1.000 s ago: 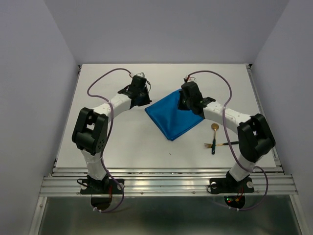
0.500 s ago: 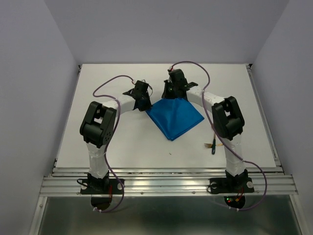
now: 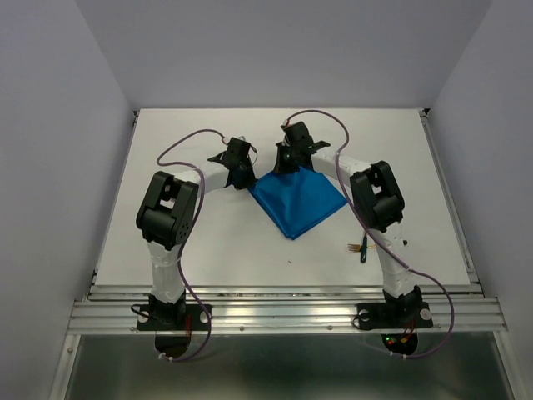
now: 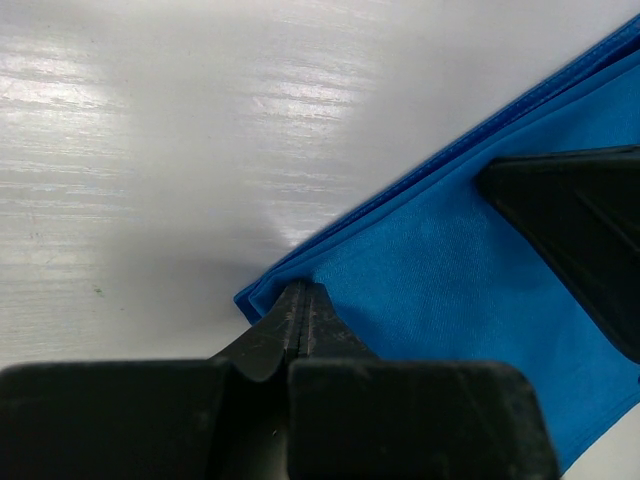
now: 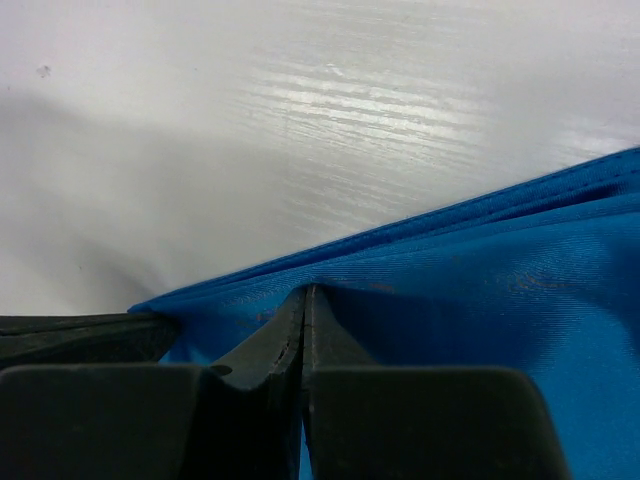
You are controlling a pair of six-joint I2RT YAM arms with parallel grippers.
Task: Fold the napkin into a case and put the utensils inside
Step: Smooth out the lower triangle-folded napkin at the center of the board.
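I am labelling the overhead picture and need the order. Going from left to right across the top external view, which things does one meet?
left gripper → right gripper → utensils. The napkin is left out, because it stretches from the left gripper past the right one.

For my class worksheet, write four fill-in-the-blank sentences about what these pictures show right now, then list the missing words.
1. The napkin on the table is coloured ____.
2. The left gripper has its fingers shut on a ____ of the napkin.
3. Counting the right gripper, the number of grippers holding the napkin is ____.
4. The fork lies apart from the napkin, on the ____ arm's side of the table.

Missing words: blue; corner; two; right.
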